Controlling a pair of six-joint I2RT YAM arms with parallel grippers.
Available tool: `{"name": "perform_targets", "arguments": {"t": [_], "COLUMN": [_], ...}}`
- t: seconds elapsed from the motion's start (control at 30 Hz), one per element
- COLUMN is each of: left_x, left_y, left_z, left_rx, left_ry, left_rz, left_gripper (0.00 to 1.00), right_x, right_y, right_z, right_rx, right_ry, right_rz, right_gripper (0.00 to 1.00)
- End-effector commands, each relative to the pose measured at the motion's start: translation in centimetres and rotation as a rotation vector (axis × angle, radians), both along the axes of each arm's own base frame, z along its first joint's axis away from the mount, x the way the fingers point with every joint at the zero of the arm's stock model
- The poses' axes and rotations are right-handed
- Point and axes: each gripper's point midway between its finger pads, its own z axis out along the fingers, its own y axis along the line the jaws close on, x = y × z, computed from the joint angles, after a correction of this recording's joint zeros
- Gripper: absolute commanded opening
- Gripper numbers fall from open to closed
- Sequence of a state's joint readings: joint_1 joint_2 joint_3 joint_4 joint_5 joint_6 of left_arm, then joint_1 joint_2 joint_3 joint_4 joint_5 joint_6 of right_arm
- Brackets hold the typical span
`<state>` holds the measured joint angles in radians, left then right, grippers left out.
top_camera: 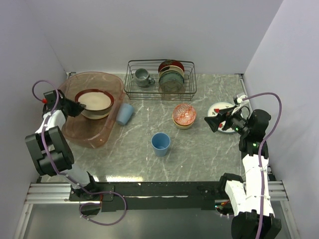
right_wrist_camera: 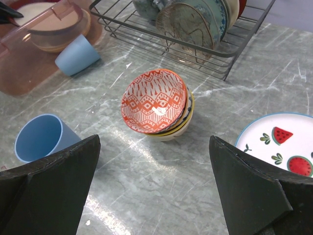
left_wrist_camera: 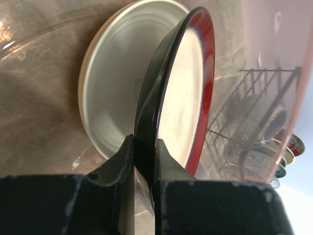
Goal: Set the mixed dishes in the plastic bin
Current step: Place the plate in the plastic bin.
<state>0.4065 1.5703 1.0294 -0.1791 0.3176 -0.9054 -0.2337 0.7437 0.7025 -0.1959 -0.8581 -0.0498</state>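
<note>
My left gripper [top_camera: 79, 106] is shut on the near rim of the dark red plate [left_wrist_camera: 188, 93], which has a cream centre, and holds it inside the plastic bin [top_camera: 88, 133], over a paler plate [left_wrist_camera: 115, 88]. One light-blue cup [top_camera: 125, 113] lies on its side against the bin's right wall. The other cup [top_camera: 160, 144] stands upright mid-table. A red-patterned bowl [right_wrist_camera: 154, 100] is stacked on a cream bowl [right_wrist_camera: 172, 135]. My right gripper [right_wrist_camera: 154, 142] hovers open to the right of them, beside the white plate [right_wrist_camera: 281, 144] with red fruit marks.
A black wire rack [top_camera: 160, 79] at the back holds a grey mug [top_camera: 142, 76] and upright dark plates [top_camera: 171, 75]. White walls close in the table on three sides. The arms' bases stand at the near edge.
</note>
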Motion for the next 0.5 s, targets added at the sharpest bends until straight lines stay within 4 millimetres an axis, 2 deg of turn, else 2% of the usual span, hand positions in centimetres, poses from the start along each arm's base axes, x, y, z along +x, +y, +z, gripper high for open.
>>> {"name": "perform_targets", "arguments": {"t": [0.0,0.1,0.2,0.3,0.33,0.4,0.43,0.47], "left_x": [3.1,3.2,3.4,3.5,3.5,3.6,3.7,3.5], "left_y": [0.1,0.1,0.1,-0.1,-0.2,-0.3,-0.3,-0.4], "left_z": [5.8,5.2,4.6,4.1,3.8,3.9,3.8,3.7], "left_rx": [0.017,0.011,0.001,-0.007,-0.013,-0.014,-0.017,-0.018], "left_ry": [-0.200,-0.185,-0.171,-0.160,-0.154,-0.156,-0.153,-0.142], "left_rz": [-0.055,-0.061,-0.066,-0.078,-0.082,-0.091,-0.097,-0.102], "left_gripper": [0.01,0.03,0.10,0.26,0.36,0.46,0.57,0.62], "right_x": [0.3,0.4,0.4,0.4,0.5,0.5,0.5,0.6], "right_y": [-0.2,-0.3,-0.3,-0.3,-0.4,-0.4,-0.4,-0.4], "right_z": [1.1,1.1,1.1,1.1,1.1,1.0,1.0,1.0], "right_rx": [-0.019,-0.020,-0.020,-0.021,-0.023,-0.022,-0.023,-0.024], "right_ry": [-0.043,-0.041,-0.041,-0.040,-0.043,-0.037,-0.039,-0.037], "right_rz": [-0.006,-0.006,-0.007,-0.008,-0.013,-0.013,-0.012,-0.014], "right_gripper": [1.00,1.00,1.00,1.00,1.00,1.00,1.00,1.00]}}
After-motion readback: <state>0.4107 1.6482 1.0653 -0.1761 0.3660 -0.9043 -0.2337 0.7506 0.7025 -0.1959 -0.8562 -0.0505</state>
